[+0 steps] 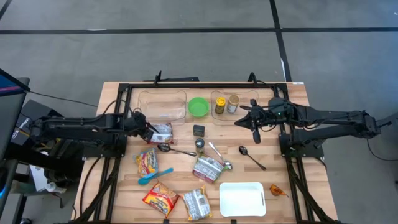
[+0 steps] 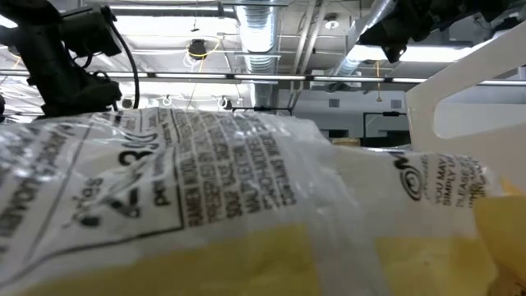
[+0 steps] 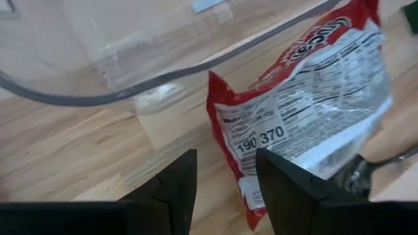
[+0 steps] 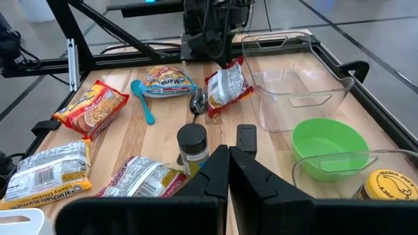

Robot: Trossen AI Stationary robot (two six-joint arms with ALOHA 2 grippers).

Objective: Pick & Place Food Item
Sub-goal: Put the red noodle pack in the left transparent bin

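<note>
A noodle packet pressed against the low camera hides most of the table. Left gripper point(image 3: 225, 189), fingers parted and empty, sits beside a red packet point(image 1: 161, 132); five packets lie out. Right gripper point(image 1: 246, 122), fingers closed, holds nothing.

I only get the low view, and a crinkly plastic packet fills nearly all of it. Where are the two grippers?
Observer: The left gripper is at a red and white noodle packet, beside the clear container.
Operator: Is it holding that?
Observer: No. Its fingers stand apart, bare table between them, with the packet just ahead.
Operator: And the other one?
Observer: The right gripper is shut and empty, by the container holding two jars.
</note>
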